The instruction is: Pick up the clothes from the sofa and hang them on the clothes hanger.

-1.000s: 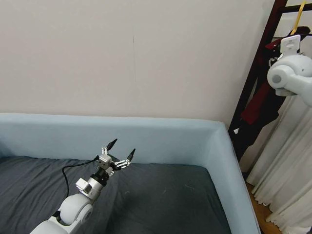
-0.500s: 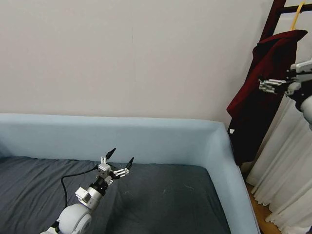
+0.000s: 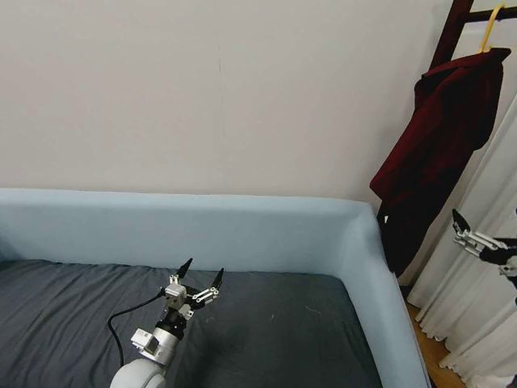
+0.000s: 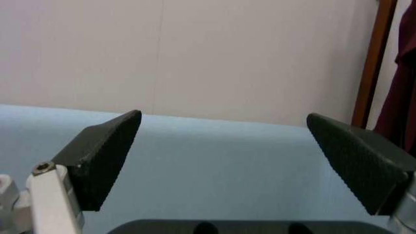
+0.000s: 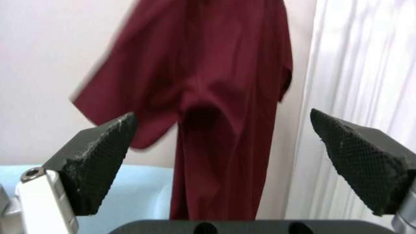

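Observation:
A dark red garment (image 3: 440, 153) hangs on a yellow hanger (image 3: 491, 28) from the dark wooden clothes stand (image 3: 448, 32) at the right, beside the sofa's end. The right wrist view faces this garment (image 5: 215, 97) from a short distance. My right gripper (image 3: 472, 234) is open and empty, low at the right edge, below and to the right of the garment. My left gripper (image 3: 200, 275) is open and empty, hovering over the sofa's dark grey seat (image 3: 266, 331), pointing toward the light blue backrest (image 3: 242, 230).
The light blue sofa armrest (image 3: 380, 307) stands between the seat and the clothes stand. White curtains (image 3: 477, 323) hang at the far right behind the garment. A plain pale wall (image 3: 202, 97) rises behind the sofa.
My right gripper has dropped from beside the garment's upper part to low at the right edge, leaving the garment hanging free. The left arm has pulled back slightly toward me.

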Robot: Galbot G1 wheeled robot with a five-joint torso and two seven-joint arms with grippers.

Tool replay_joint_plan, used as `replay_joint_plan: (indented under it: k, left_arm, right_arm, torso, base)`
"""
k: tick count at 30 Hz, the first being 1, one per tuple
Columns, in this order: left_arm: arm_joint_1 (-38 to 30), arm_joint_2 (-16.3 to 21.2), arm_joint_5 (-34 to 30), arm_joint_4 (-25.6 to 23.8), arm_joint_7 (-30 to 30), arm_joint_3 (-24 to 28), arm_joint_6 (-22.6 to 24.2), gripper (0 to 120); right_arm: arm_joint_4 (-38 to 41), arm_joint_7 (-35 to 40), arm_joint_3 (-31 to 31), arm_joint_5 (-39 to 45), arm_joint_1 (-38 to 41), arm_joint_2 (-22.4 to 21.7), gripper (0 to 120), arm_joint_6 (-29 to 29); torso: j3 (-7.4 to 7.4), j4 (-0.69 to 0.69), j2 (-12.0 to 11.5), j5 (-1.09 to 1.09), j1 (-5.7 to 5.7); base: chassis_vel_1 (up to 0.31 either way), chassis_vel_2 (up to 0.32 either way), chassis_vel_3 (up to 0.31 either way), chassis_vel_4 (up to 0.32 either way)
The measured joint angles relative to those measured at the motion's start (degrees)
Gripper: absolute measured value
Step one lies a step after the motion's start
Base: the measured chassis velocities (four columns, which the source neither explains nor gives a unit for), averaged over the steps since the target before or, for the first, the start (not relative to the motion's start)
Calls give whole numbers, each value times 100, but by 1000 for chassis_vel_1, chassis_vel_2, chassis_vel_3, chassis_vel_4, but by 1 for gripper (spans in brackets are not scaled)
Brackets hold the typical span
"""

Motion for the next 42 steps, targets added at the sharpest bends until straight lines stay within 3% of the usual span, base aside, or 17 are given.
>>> replay_joint_plan:
  k: [1, 5, 8, 10, 15, 20, 42]
  left_arm:
    - [0, 0, 0, 0, 0, 0, 0, 100]
    - [467, -597, 52, -325, -229, -319, 324, 100]
    - [634, -874, 363, -417, -347, -497, 411, 100]
    - [766, -1164, 713, -429, -411, -677, 146, 100]
    - [951, -1589, 1004, -609, -419, -881, 4, 100]
    - [1115, -1770, 1129, -716, -321, -824, -73, 100]
    - [1206, -1774, 984, -832, -71, -780, -161, 100]
  right_arm:
    - [0, 0, 0, 0, 0, 0, 100, 0]
    - [-1080, -970, -838, -888, 426, 1002, 100, 981]
    - [-1540, -1624, -983, -1227, 513, 1362, 100, 1352]
    - [-1817, -1897, -1029, -1690, 527, 1766, 100, 1531]
    - [-1736, -1899, -1184, -1862, 464, 2261, 100, 1424]
    - [-1712, -1866, -1375, -1908, 424, 2446, 100, 1452]
    - [-1683, -2034, -1248, -1911, 328, 2372, 100, 1681]
  torso:
    - [0, 0, 0, 0, 0]
    - [1, -1, -1, 1, 0]
    - [1, 2, -1, 0, 1]
    - [1, -2, -1, 0, 0]
    - [0, -2, -1, -1, 0]
    - [0, -2, -1, 0, 1]
    - [0, -2, -1, 0, 1]
  base:
    - [0, 0, 0, 0]
    - [0, 0, 0, 0]
    - [0, 0, 0, 0]
    - [0, 0, 0, 0]
    - [0, 0, 0, 0]
    - [0, 0, 0, 0]
    - [0, 0, 0, 0]
